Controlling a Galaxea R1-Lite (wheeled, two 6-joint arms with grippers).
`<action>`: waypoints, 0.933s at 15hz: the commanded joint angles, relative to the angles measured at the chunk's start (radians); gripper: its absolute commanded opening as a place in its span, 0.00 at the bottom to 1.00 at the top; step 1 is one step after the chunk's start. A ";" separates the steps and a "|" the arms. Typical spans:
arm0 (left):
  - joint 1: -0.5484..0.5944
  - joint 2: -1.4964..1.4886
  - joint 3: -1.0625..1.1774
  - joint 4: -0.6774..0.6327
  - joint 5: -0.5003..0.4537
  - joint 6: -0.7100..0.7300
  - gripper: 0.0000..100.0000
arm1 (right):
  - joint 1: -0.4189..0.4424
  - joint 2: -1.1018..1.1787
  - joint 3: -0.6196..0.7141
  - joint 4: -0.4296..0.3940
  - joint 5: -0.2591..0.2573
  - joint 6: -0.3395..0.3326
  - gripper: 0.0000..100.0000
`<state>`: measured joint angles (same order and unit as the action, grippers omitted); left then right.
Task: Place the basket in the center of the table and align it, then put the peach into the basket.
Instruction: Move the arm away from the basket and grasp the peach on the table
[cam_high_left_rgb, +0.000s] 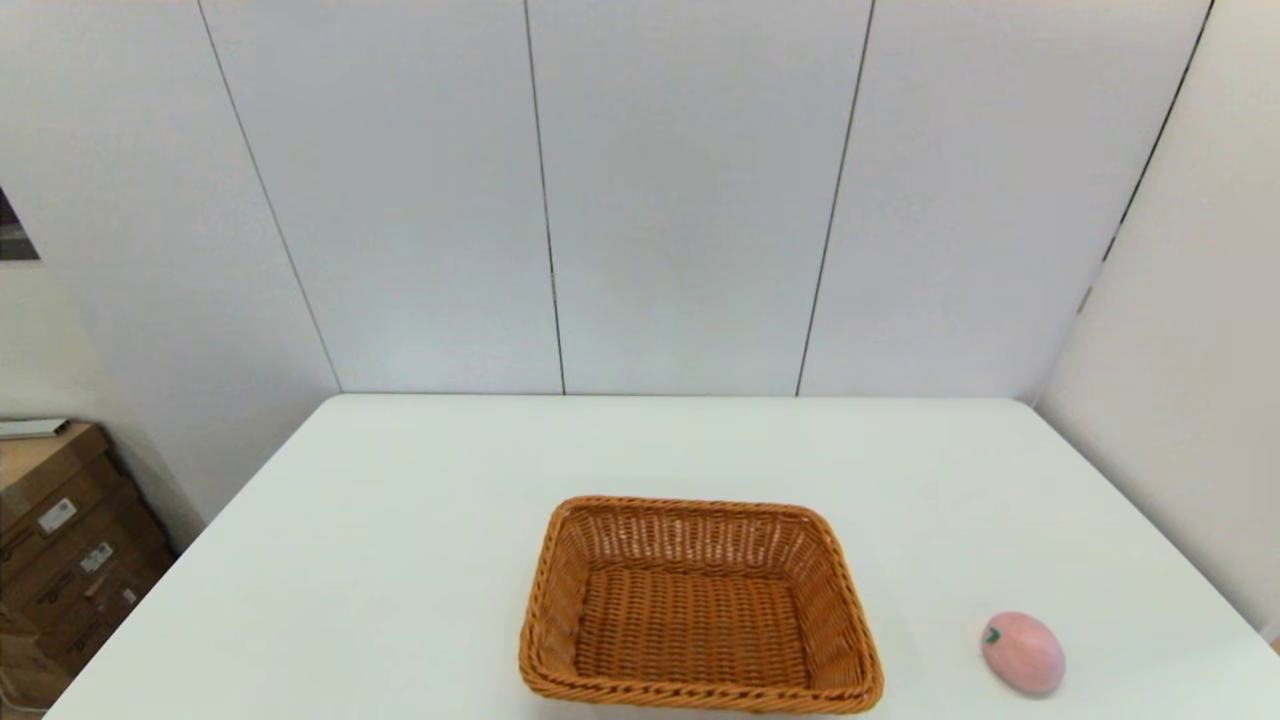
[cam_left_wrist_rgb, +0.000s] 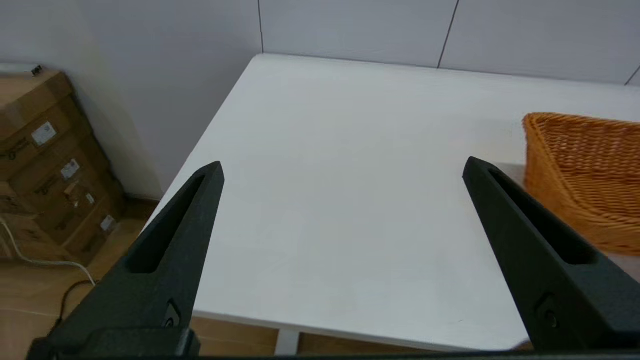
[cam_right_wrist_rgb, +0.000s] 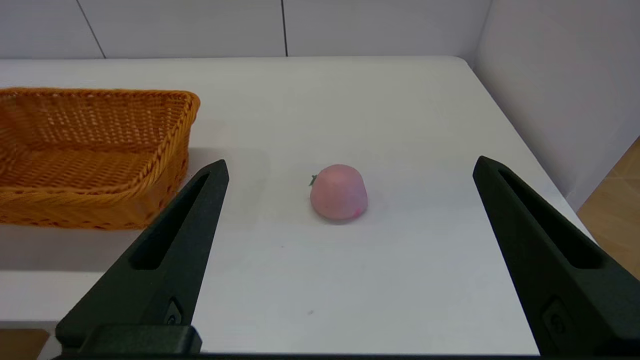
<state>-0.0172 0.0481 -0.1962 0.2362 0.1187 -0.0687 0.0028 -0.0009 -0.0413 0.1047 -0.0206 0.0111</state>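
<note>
1. Stacked brown cardboard boxes (cam_left_wrist_rgb: 50, 165) on the floor, beyond the table's left edge.
2. Left gripper (cam_left_wrist_rgb: 342, 167): out of the head view, held back at the near left edge; fingers spread wide, holding nothing, bare tabletop between them.
3. Large white smooth rectangular table (cam_high_left_rgb: 400, 560): backed by pale wall panels.
4. Rectangular orange-brown woven wicker basket (cam_high_left_rgb: 700, 605) with braided rim: set on the near half of the table, roughly midway between left and right edges, close to the front edge; long axis running left to right, slightly skewed from the table edge; nothing inside. Seen off to the right of the left fingers, beyond the right-hand fingertip.
5. Small pale-pink egg-shaped toy peach (cam_high_left_rgb: 1022, 652): resting on the table to the right of the basket, apart from it, near the front right corner; green stem mark turned towards the basket; long axis lying roughly left to right, angled a little away from the front edge.
6. Right gripper (cam_right_wrist_rgb: 350, 167): also out of the head view, at the near right edge; fingers spread wide, holding nothing. Peach centred ahead in the gap between the fingertips, farther out on the table and untouched. Judged the nearer arm for the peach; basket judged not yet centred or squared.
</note>
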 joint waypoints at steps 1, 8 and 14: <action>0.003 -0.050 0.161 -0.239 -0.051 -0.008 1.00 | 0.000 0.107 -0.095 0.036 -0.001 -0.010 1.00; 0.003 -0.050 0.196 -0.236 -0.085 0.010 1.00 | 0.010 1.128 -0.305 0.035 -0.035 -0.085 1.00; 0.003 -0.050 0.196 -0.232 -0.088 0.058 1.00 | 0.010 1.607 -0.331 -0.286 -0.038 -0.082 1.00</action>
<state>-0.0134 -0.0019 0.0000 0.0043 0.0294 -0.0104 0.0100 1.2689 -0.3347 -0.0168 -0.0606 -0.0630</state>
